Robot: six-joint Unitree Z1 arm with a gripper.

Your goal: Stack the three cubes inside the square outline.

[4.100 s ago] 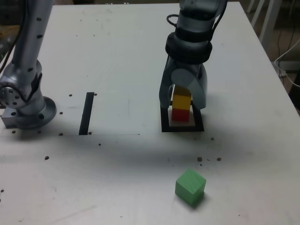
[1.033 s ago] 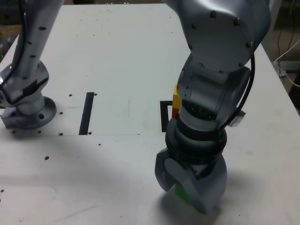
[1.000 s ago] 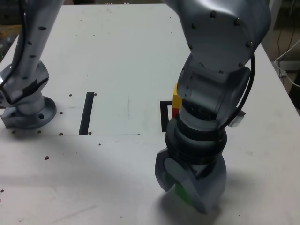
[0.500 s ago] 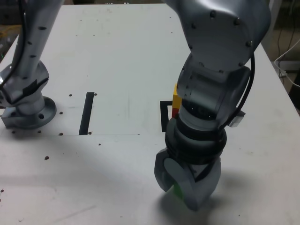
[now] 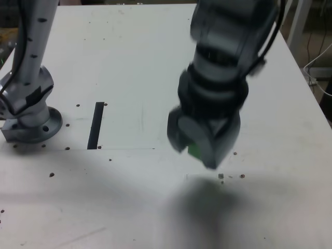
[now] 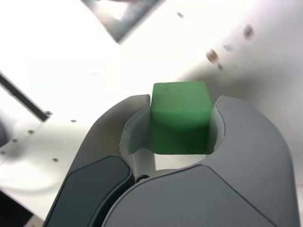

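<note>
1. Green cube (image 6: 182,118) sits clamped between both gripper (image 6: 183,124) fingers, raised above the white tabletop (image 5: 129,197).
2. Square outline (image 6: 137,20) shows only in part; red and yellow cubes can't be made out.
3. Blurred, seemingly quick travel could carry the cube past its target; low clearance could topple any stack there.

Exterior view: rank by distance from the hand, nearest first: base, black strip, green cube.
1. Green cube: gripped in the hand.
2. Black strip: on the table, to the exterior view's left of the hand.
3. Base: farther left, beyond the strip.
</note>
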